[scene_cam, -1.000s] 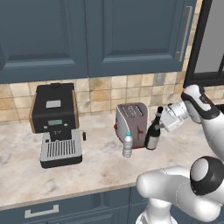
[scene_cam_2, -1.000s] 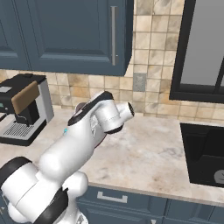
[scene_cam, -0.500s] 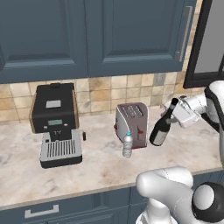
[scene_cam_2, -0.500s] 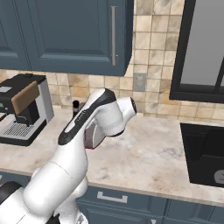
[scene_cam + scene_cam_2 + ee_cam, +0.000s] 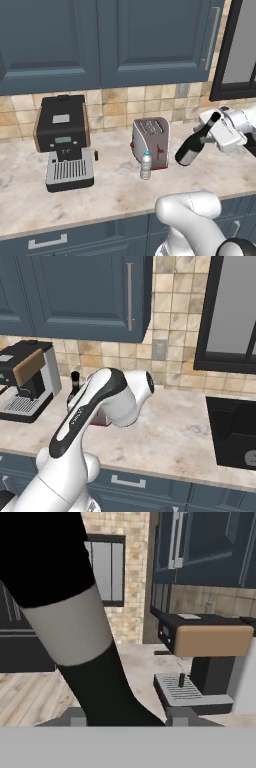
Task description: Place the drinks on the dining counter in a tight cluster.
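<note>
Wine bottle (image 5: 192, 146): lifted off the desk (image 5: 115, 190), tilted, neck up-right, base down-left, right of the toaster (image 5: 151, 141)
End effector (image 5: 216, 131): clamped on the bottle's neck
Small clear bottle (image 5: 145, 165): upright on the desk, just before the toaster
Hand view: dark bottle (image 5: 75, 612) up close, coffee machine (image 5: 205, 657) beyond
Right base view: bottle cap (image 5: 75, 376) peeks behind the arm
Change: the bottle stood upright a second ago; now raised, leaning more, further right

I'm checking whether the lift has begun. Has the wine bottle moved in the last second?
Yes. The wine bottle, held in the pincer, has risen off the counter, tilted, and shifted right, away from the toaster.
</note>
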### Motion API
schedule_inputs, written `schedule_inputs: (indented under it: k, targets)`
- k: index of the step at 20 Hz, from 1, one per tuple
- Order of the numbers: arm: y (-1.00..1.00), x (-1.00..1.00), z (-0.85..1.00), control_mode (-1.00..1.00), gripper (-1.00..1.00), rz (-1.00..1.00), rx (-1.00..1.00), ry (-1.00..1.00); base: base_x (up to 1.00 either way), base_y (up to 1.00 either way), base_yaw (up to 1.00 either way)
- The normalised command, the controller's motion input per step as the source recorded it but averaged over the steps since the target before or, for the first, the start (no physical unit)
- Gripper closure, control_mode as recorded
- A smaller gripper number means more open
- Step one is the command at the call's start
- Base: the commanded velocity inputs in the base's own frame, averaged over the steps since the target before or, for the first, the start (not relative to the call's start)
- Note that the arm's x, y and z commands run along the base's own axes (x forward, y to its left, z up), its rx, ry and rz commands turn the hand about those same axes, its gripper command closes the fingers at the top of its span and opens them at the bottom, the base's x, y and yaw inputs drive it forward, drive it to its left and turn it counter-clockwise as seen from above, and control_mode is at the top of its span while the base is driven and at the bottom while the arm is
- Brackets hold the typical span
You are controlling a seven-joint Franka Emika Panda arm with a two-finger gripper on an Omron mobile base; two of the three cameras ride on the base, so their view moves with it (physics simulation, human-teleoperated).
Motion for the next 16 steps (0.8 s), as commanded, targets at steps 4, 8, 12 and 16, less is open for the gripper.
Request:
schedule_inputs:
  k: [4, 8, 12, 16]
  targets:
    - [0.03, -0.04, 0.05, -1.0, 1.0, -0.02, -0.08, -0.02, 0.0, 0.0, 0.0]
    - [0.2, 0.16, 0.0, -1.0, 1.0, -0.11, -0.17, 0.07, 0.0, 0.0, 0.0]
    - [0.15, 0.04, 0.0, -1.0, 1.0, -0.06, -0.08, 0.07, 0.0, 0.0, 0.0]
    - [0.02, 0.0, 0.18, -1.0, 1.0, 0.0, 0.0, 0.08, 0.0, 0.0, 0.0]
